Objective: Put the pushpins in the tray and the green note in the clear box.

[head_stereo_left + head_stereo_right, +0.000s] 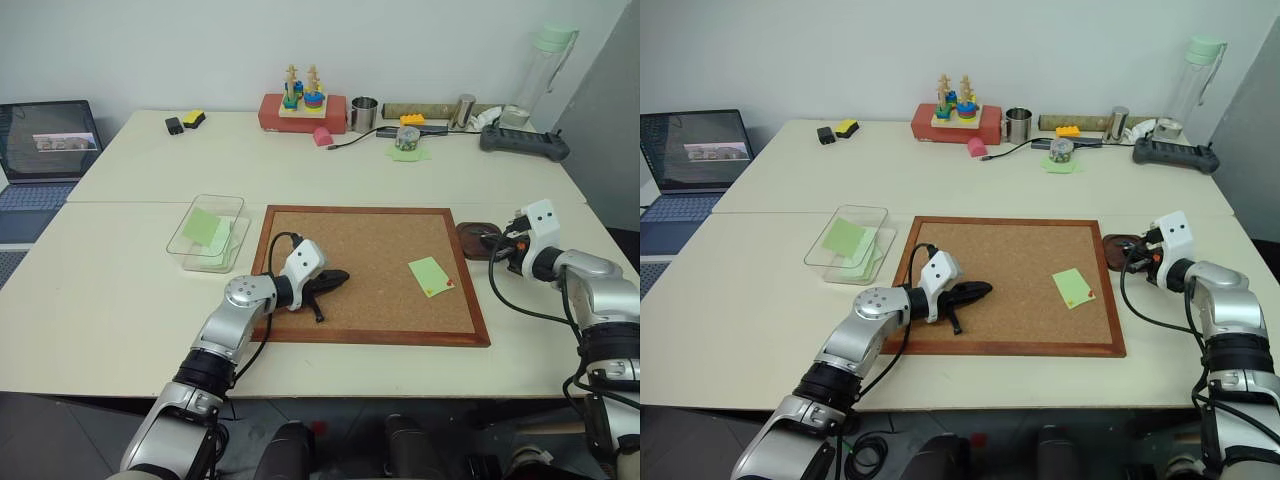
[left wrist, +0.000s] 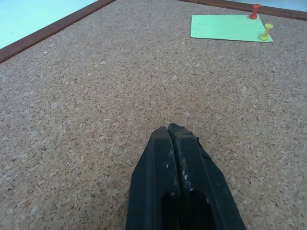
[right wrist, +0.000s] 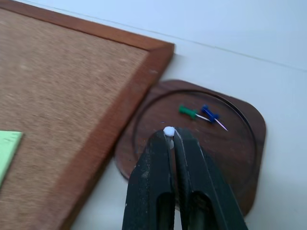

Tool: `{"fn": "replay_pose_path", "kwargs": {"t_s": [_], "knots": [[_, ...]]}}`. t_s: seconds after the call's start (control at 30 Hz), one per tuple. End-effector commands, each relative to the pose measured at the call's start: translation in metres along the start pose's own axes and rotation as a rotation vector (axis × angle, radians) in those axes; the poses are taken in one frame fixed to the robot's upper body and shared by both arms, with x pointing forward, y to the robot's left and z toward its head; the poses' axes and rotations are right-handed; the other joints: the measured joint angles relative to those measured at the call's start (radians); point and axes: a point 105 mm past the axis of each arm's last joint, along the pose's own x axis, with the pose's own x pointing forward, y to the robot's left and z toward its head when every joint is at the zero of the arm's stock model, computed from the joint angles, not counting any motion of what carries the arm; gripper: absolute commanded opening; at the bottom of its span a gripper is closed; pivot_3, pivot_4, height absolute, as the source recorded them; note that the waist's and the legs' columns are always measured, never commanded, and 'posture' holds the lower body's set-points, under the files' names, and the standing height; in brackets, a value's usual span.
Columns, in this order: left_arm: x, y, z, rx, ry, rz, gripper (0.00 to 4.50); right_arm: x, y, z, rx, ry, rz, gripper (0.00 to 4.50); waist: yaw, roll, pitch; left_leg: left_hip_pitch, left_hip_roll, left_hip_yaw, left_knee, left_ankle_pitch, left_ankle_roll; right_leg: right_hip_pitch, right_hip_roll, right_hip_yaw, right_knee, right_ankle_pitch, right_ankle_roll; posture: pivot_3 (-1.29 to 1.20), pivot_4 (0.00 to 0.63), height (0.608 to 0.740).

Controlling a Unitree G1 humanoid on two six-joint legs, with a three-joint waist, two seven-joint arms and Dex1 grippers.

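The green note (image 1: 431, 276) lies on the right part of the corkboard (image 1: 370, 250), held by a red pushpin (image 2: 254, 10) and a yellow pushpin (image 2: 266, 31) along one edge. My left gripper (image 1: 335, 280) rests shut and empty over the cork, left of the note. My right gripper (image 3: 170, 136) is shut on a white pushpin (image 3: 169, 131) just above the dark wooden tray (image 3: 240, 158), which holds a green pushpin (image 3: 188, 111) and a blue pushpin (image 3: 209, 114). The clear box (image 1: 208, 232) stands left of the board with green sheets inside.
The tray sits against the corkboard's right frame (image 1: 470, 290). A laptop (image 1: 45, 140) is at the far left. Along the back of the table stand a red box with a stacking toy (image 1: 302, 108), a metal cup (image 1: 364, 113) and a tall bottle (image 1: 545, 65).
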Motion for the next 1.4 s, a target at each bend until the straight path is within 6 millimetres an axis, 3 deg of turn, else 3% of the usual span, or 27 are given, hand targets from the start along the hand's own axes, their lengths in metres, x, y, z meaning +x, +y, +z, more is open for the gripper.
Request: {"fn": "replay_pose_path", "kwargs": {"t_s": [0.03, 0.3, 0.4, 0.63, 0.77, 0.9, 1.27, 1.4], "knots": [[-0.001, -0.004, -0.023, -0.022, 0.089, 0.000, 0.00, 0.001, -0.007, 0.017, -0.028, -0.049, -0.036, 0.55, 0.000, 0.000, 0.000, 0.000, 0.000, 0.000, 0.000, 0.000, 0.000, 0.000, 0.000, 0.000, 0.000, 0.000, 0.000, 0.00, 0.150, 0.740], [-0.003, -0.003, -0.024, -0.020, 0.092, 0.002, 0.00, -0.003, -0.007, 0.026, -0.021, -0.087, -0.018, 2.18, -0.001, 0.000, 0.000, 0.000, 0.000, 0.000, 0.000, 0.000, 0.000, 0.000, 0.000, 0.000, 0.000, 0.000, 0.000, 0.00, 0.150, 0.740], [-0.002, -0.004, -0.024, -0.018, 0.092, 0.000, 0.00, -0.014, 0.004, 0.035, -0.085, -0.117, 0.072, 2.69, -0.001, 0.000, 0.000, 0.000, 0.000, 0.000, 0.000, 0.000, 0.000, 0.000, 0.000, 0.000, 0.000, 0.000, 0.000, 0.00, 0.150, 0.740], [-0.002, -0.002, -0.024, -0.012, 0.094, 0.000, 0.00, -0.050, 0.056, 0.019, -0.212, -0.039, 0.399, 2.69, 0.000, 0.000, 0.000, -0.001, 0.000, -0.001, 0.000, 0.000, 0.000, 0.001, 0.000, -0.001, -0.001, -0.001, 0.002, 0.00, 0.150, 0.740], [-0.002, -0.002, -0.024, -0.009, 0.095, -0.002, 0.00, -0.055, 0.072, -0.001, -0.261, 0.024, 0.466, 2.69, -0.002, 0.000, 0.000, 0.003, 0.001, -0.002, 0.000, 0.000, 0.000, 0.005, 0.000, -0.001, -0.002, -0.001, 0.002, 0.00, 0.150, 0.740], [-0.001, -0.001, -0.024, -0.007, 0.097, -0.003, 0.00, -0.048, 0.082, -0.006, -0.277, 0.022, 0.477, 2.69, -0.004, 0.000, 0.000, 0.012, 0.002, -0.001, -0.001, 0.000, 0.000, 0.014, 0.000, -0.001, -0.005, -0.002, 0.002, 0.00, 0.150, 0.740], [-0.001, 0.000, -0.025, -0.008, 0.102, -0.004, 0.00, -0.030, 0.085, -0.012, -0.287, 0.005, 0.466, 2.69, -0.001, 0.000, 0.000, 0.012, 0.002, -0.002, -0.002, 0.000, 0.000, 0.014, -0.001, -0.002, -0.006, -0.001, 0.002, 0.00, 0.150, 0.740], [-0.002, -0.001, -0.026, -0.010, 0.105, -0.003, 0.00, -0.030, 0.083, -0.013, -0.286, 0.001, 0.463, 1.99, -0.001, 0.000, 0.000, 0.012, 0.002, -0.002, -0.002, 0.000, 0.000, 0.014, -0.001, -0.002, -0.006, -0.001, 0.002, 0.00, 0.150, 0.740]]}}
